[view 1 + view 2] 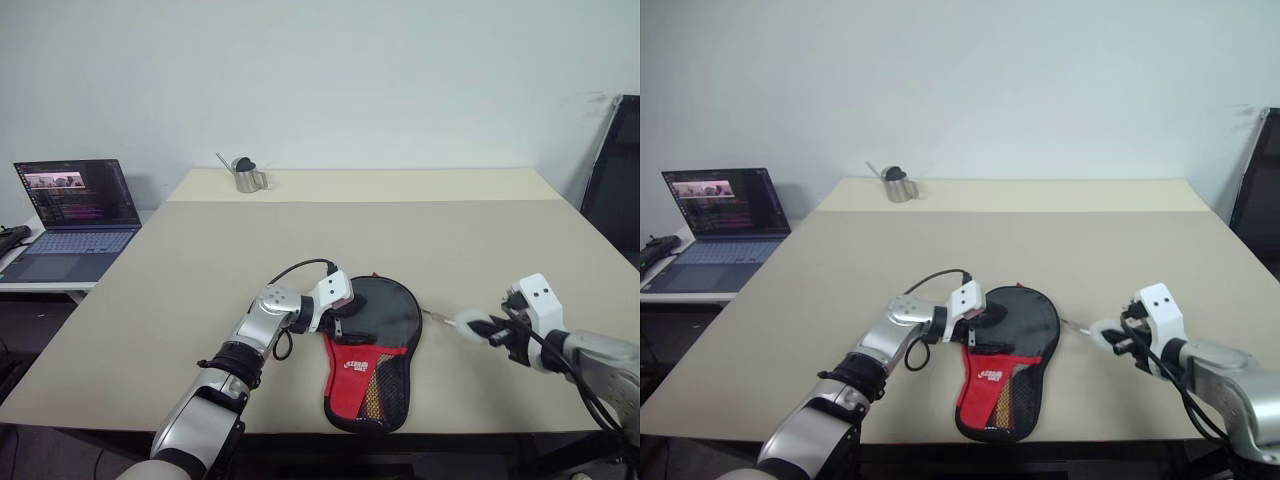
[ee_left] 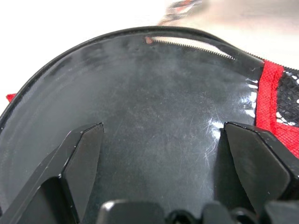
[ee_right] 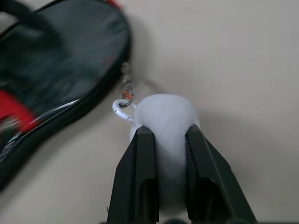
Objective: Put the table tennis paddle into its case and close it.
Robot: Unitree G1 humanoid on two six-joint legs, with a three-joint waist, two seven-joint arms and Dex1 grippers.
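At the near middle of the counter (image 1: 480, 240) lies the case (image 1: 372, 350), only partly zipped, the paddle presumably inside. The left gripper (image 1: 338, 308) rests on its round end, fingers (image 2: 81, 158) spread wide, holding nothing. The right gripper (image 1: 478, 328) clamps a white fluffy zipper pull (image 3: 166, 126). Little remains.

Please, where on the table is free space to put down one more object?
Free: the wide table stretch between the metal cup and the case, and the near left part beside the laptop. Crowded: the near edge, where the left gripper and right gripper flank the case.
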